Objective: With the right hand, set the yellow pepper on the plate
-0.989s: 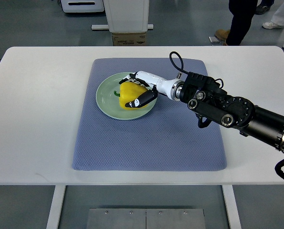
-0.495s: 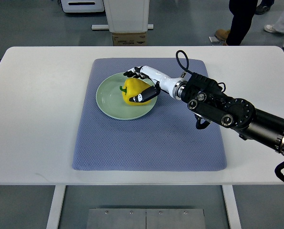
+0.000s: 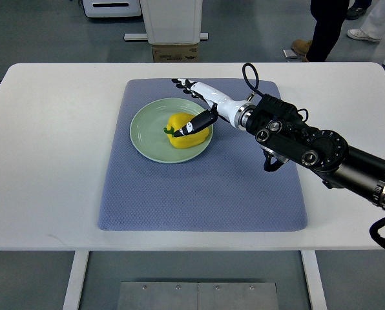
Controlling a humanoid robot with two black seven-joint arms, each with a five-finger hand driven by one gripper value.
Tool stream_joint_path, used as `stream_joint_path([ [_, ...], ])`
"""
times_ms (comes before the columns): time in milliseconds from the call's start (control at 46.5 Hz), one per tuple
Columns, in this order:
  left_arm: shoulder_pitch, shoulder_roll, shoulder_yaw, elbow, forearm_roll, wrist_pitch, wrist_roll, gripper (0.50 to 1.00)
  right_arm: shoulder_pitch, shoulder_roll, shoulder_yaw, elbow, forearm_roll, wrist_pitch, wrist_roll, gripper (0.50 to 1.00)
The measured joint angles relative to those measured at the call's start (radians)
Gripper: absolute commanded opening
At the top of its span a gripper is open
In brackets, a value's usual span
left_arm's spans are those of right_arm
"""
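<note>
Resting on the right half of the pale green plate, stem pointing toward 9 o'clock: yellow pepper. Plate sitting on blue-grey mat, upper-left part of mat, mat flat on white desk. Right hand at roughly 1 o'clock of the pepper, arm entering from picture's right edge and crossing mat's upper-right corner. Fingers spread, not closed on the pepper: upper fingers fanned out over mat just beyond plate rim at 12 to 1 o'clock, clear of the pepper; thumb with black tip lying across pepper's top, looks touching or just above, cannot tell which. White palm and wrist section, black forearm with joints and a looped black cable near wrist. Left arm nowhere visible. Off-desk at 12 o'clock: white pedestal base and cardboard box on floor. At 1 to 2 o'clock beyond desk: a person's dark trouser legs and shoes, more feet at far right edge.
</note>
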Motion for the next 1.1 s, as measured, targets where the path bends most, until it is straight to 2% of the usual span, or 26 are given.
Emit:
stream_joint_path([
  [344,0.0,0.0,0.0,0.0,0.0,0.0,0.001,1.0,-0.013,-0.001,0.161,-0.005,0.101,-0.006,-0.004,0.998],
  [645,0.0,0.0,0.0,0.0,0.0,0.0,0.001,1.0,-0.087,-0.048,0.35,-0.067,0.135,-0.01,-0.011,0.995],
  [860,-0.001,0.0,0.0,0.0,0.0,0.0,0.0,1.0,-0.143,-0.073,0.473,-0.077,0.156,-0.049,-0.023,0.995],
  [1097,0.0,0.0,0.0,0.0,0.0,0.0,0.0,1.0,-0.19,-0.079,0.583,-0.097,0.159,-0.052,-0.023,0.995],
])
